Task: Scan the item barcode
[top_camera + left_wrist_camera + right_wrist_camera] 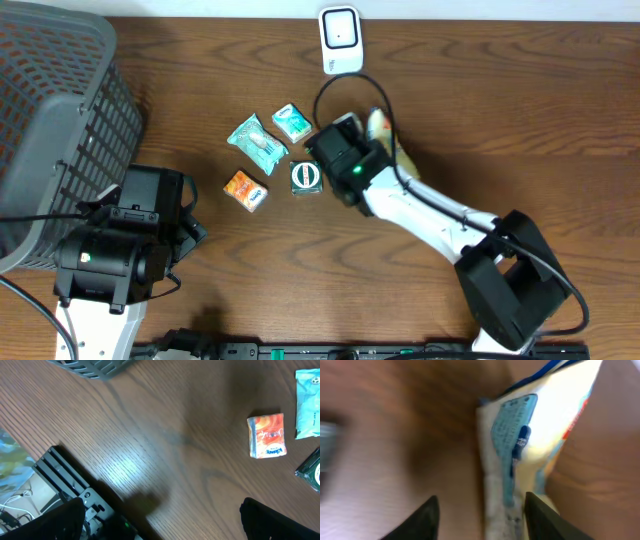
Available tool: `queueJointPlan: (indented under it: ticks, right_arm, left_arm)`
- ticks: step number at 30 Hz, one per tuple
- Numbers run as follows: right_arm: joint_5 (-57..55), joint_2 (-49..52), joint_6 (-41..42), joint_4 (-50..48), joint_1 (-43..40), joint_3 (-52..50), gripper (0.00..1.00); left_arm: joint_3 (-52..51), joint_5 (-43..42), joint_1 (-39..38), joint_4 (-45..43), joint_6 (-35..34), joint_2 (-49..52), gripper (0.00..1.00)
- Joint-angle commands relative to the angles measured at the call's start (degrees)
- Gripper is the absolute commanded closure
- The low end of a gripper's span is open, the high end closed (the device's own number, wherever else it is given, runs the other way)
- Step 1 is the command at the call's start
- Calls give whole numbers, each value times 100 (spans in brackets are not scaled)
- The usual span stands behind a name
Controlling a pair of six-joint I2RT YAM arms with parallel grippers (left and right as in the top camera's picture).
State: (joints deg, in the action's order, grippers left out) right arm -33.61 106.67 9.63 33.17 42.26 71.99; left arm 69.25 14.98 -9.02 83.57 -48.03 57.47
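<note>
The right tool [481, 496] is standing spread around a white and yellow packet [547, 420], which is up off the desk [500, 110] between its fingers, with a gap showing on one side. The packet is near the scanner [340, 40], not touching it. The left tool [162, 504] is hanging wide open over the desk, near an orange packet [267, 435].
</note>
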Motion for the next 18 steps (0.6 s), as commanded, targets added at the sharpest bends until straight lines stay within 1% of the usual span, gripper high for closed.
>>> queueJointPlan:
  ticks: [1,2,4,8,10,12,15,18]
  right_arm:
    - [800,-516,369,13,118,310,40]
    - [831,-629,369,35,94,369,35]
    - [831,-901,455,85,-31,490,28]
    - [833,-1366,494,114,-509,586,26]
    - [997,-1506,494,162,-863,586,23]
    - [1504,-1528,492,262,-1233,586,24]
    - [2741,-1432,448,398,-1650,551,27]
    - [3794,-1211,295,393,-1808,461,27]
  left_arm:
    - [109,92,22,17,-55,-26,2]
    - [109,92,22,15,-52,-26,3]
    - [109,92,22,15,-55,-26,2]
    - [109,94,22,15,-55,-26,3]
    - [109,92,22,17,-55,-26,2]
    - [109,92,22,15,-52,-26,2]
    - [109,92,22,15,-55,-26,2]
    - [109,94,22,15,-52,-26,2]
